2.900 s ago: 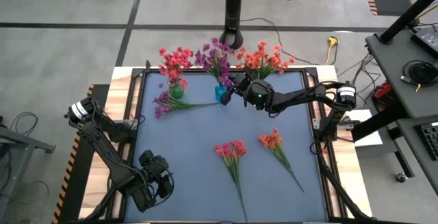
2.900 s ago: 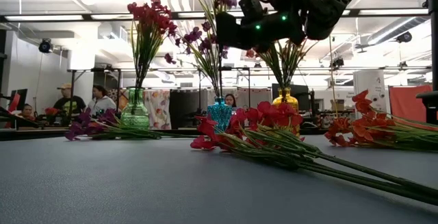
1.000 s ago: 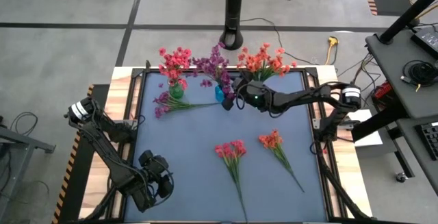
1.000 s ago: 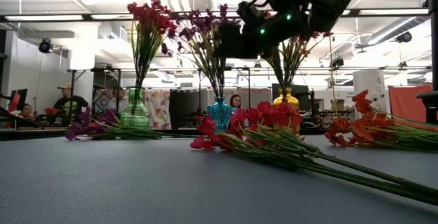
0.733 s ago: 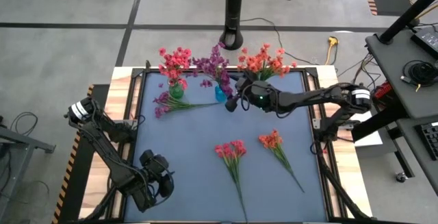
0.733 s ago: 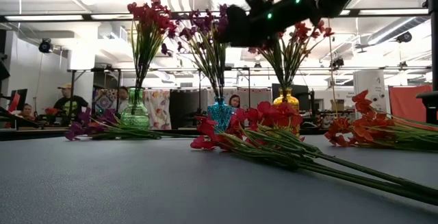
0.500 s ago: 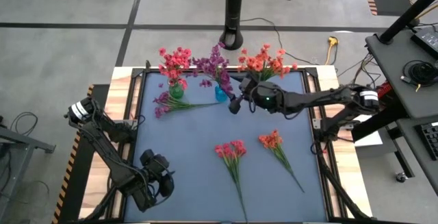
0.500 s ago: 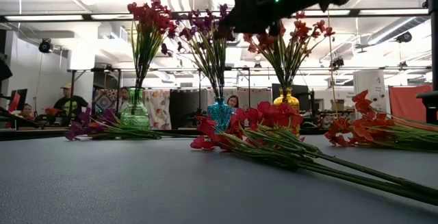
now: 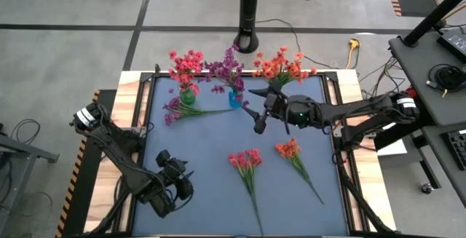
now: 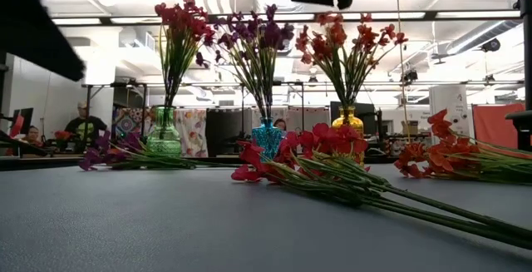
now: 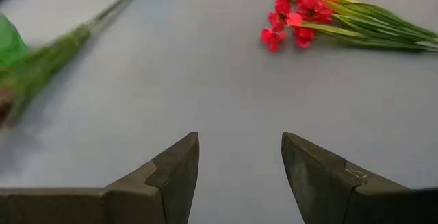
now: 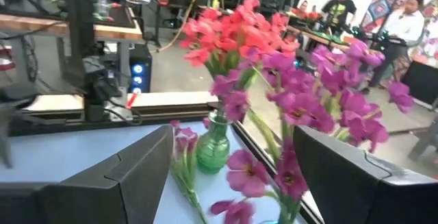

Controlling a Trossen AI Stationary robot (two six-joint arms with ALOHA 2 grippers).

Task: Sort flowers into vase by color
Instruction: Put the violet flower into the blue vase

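Right gripper [image 9: 256, 119] open, empty, purple flowers [image 9: 227, 66] at its 11 o'clock, orange sprig [image 9: 288, 149] at 4, L gripper [image 9: 183, 178] open, vase bases visible.

Blue-grey worktop [image 9: 211, 151] bearing a green vase [image 9: 187, 96] of pink-red flowers [image 9: 186, 63], a blue vase [image 9: 234, 99] of purple flowers [image 9: 228, 65], a yellow vase [image 10: 347, 120] of orange-red flowers [image 9: 282, 65], and loose purple [image 9: 175, 110], pink-red [image 9: 246, 159] and orange-red [image 9: 289, 149] sprigs with green stems.
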